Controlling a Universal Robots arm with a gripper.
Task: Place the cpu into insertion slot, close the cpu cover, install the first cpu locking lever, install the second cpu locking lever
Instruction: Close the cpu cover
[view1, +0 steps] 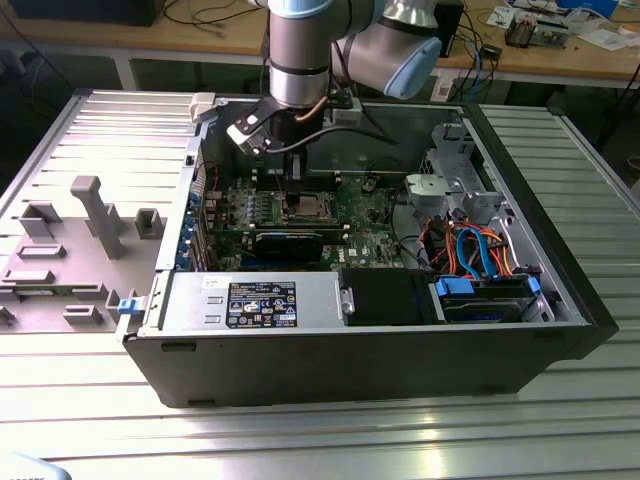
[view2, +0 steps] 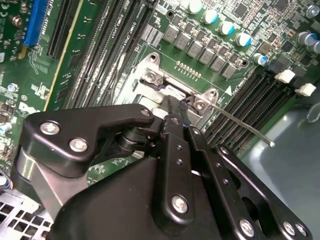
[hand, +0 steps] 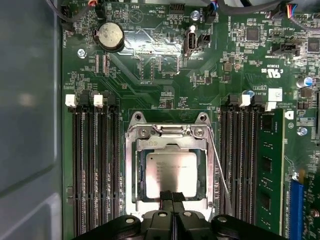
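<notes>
My tool (hand: 173, 195), pressed together into one blunt tip, sits at the near edge of the lowered cover (hand: 134, 170) framing the cpu (hand: 170, 172) just ahead, likely to push it flat, with a lever (hand: 220, 172) free alongside.

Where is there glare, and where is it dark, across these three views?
Exterior view: overhead light glares off the ribbed table; the green board under the arm sits in shade. First wrist view: a washed-out reflection on the green board beside the coin battery; the cpu is evenly lit. Second wrist view: the black gripper catches highlights on its screws.
</notes>
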